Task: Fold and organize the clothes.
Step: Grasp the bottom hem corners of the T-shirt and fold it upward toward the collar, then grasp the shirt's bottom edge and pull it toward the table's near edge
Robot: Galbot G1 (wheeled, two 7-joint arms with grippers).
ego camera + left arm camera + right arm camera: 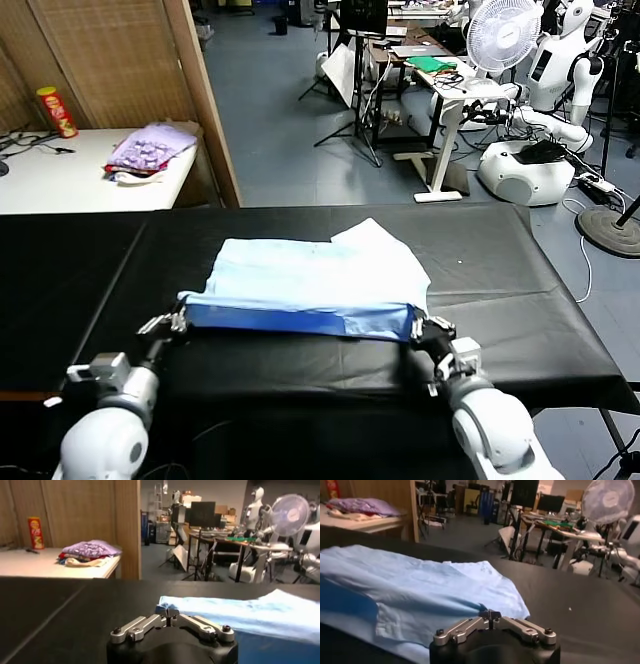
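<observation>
The clothes (320, 280), a single pale sky-blue T-shirt, lie spread across the middle of the frame in my head view, on a black-covered counter (520, 300). One sleeve pokes out toward the upper right of the shirt. The near hem is raised off the cloth as a taut, darker blue band running left to right across the lower centre.

My left claw (180, 322) sits at lower left, closed tight on the left corner of that hem. My right claw (418, 327) sits at lower right, closed tight on the right corner. Each wrist view shows the fingers pinched together with blue fabric caught at the tips.

I judge the step in hand to be straightening the near edge and laying it down: both near corners are gripped and lifted, and the hem is stretched between them, not yet carried anywhere. The next move, as I read it, calls for both arms to release the hem close to where it is now, at the near edge of the shirt, the left claw letting go first and then the right.

At upper left of the head view, well apart on a white side table (60, 180), rest a lilac heap of cloth (150, 150) and a red can (57, 110).
</observation>
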